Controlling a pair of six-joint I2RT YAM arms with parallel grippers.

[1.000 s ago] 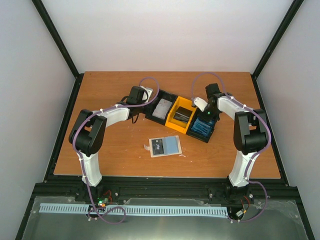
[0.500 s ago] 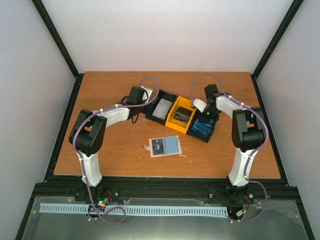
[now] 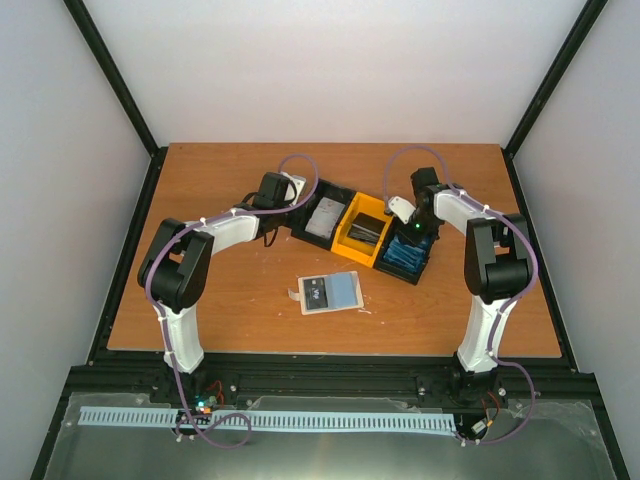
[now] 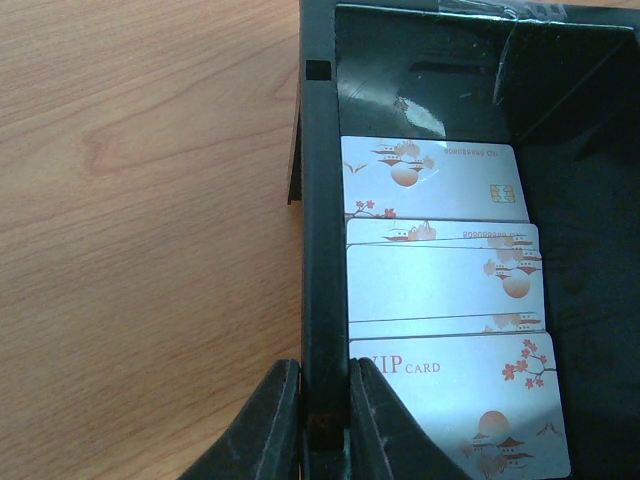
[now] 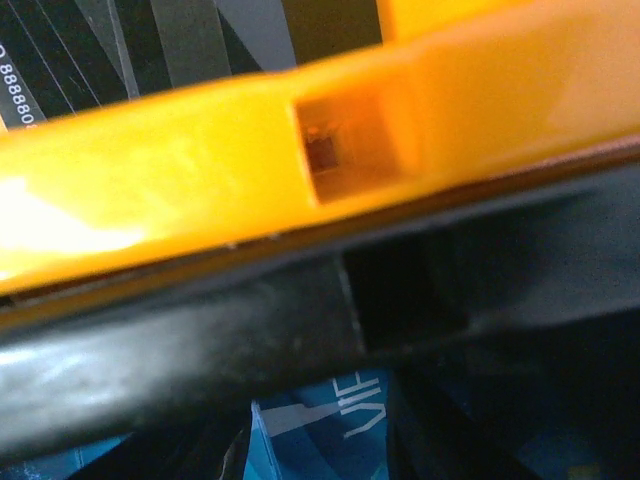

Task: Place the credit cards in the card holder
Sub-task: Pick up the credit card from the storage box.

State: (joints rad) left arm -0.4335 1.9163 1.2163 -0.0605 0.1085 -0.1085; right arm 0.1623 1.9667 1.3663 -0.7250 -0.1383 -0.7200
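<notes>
Three compartments in the black-and-yellow tray [image 4: 322, 200], which sits mid-table [image 3: 220, 180], angled. Grey-white cards [image 4: 440, 290] are in the left black bay, dark cards [image 3: 368, 230] in the yellow middle bay, and blue cards [image 3: 405, 260] in the right black bay.

Left gripper [image 4: 325, 372]: fingers pressed together on the tray's left outer wall, one finger outside and one inside the bay, wall pinched between them. The left wrist view shows about five grey-white cards overlapping in a row along that bay. They carry blossom and pagoda print, the nearest reads "VIP CARD", and the far one shows a chip.

Right gripper [image 3: 410, 238]: down over the blue-card bay at the tray's right end. The right wrist view is too close and blurred. It shows printed dark cards at the top left, the yellow wall, the black wall beneath it, and a blue card edge with white lettering at the bottom of the frame. The jaws are still spread and closing, not yet closed on a card.

Card holder [image 3: 330, 292]: lies flat on the table on the near side of the tray, apart from it and between the two arms, touched by neither gripper. Its upper face shows pale, dark and light-blue patches: a dark "VIP" card and a light-blue card on the white holder.
</notes>
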